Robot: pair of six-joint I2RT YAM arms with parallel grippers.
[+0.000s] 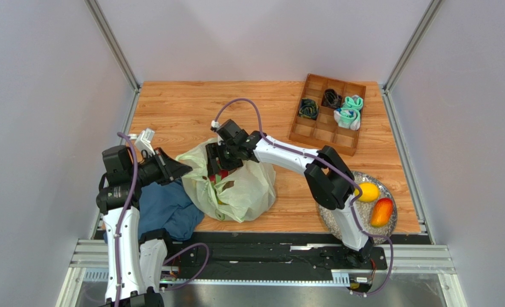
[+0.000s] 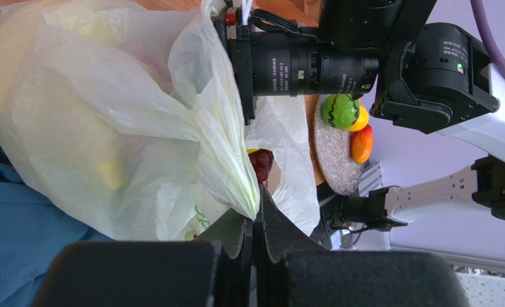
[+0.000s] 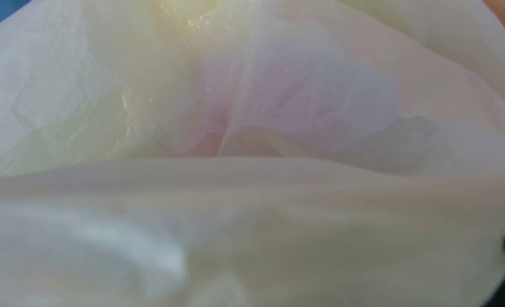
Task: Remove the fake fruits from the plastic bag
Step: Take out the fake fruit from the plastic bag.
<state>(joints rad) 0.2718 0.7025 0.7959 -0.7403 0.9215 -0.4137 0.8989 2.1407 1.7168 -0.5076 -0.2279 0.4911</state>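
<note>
The pale yellow-green plastic bag lies left of the table's middle, its mouth facing up and back. My left gripper is shut on a fold of the bag's rim, and the left wrist view shows the film pinched between its pads. Dark purple grapes show inside the bag just past that fold. My right gripper reaches into the bag's mouth and its fingers are hidden. The right wrist view shows only bag film, with a pink shape behind it. A yellow fruit and an orange-red fruit lie on the plate.
A grey speckled plate sits at the right front; the left wrist view also shows a green striped fruit on it. A blue cloth lies under the bag's left side. A wooden divider box with rolled socks stands at back right.
</note>
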